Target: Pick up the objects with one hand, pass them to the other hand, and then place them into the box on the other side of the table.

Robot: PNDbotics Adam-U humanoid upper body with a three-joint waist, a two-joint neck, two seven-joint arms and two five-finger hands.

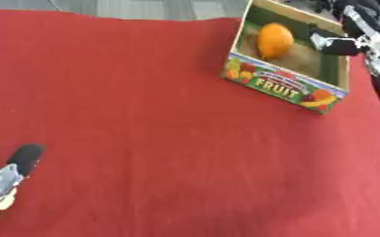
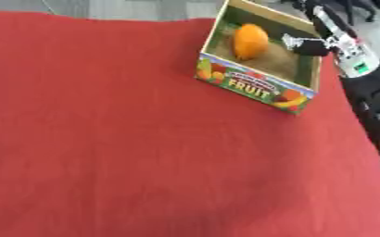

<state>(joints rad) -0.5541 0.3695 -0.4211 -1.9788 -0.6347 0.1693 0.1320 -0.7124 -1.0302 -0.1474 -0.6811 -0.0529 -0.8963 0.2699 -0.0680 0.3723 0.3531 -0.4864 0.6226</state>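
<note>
An orange (image 1: 274,40) lies inside the cardboard fruit box (image 1: 284,86), which stands at the far right of the red table and has "FRUIT" printed on its front wall. My right hand (image 1: 338,45) comes in from the upper right corner and hovers over the box's right side. Its fingers point toward the orange with a small gap between them and the fruit, and it holds nothing. My left hand (image 1: 2,183) rests at the lower left edge in the left eye view, fingers relaxed and up, empty. It does not show in the right eye view.
A red cloth (image 1: 161,129) covers the table from the near edge to the far edge. Grey floor shows beyond the far edge. My right arm (image 2: 357,62) runs down the right border beside the box.
</note>
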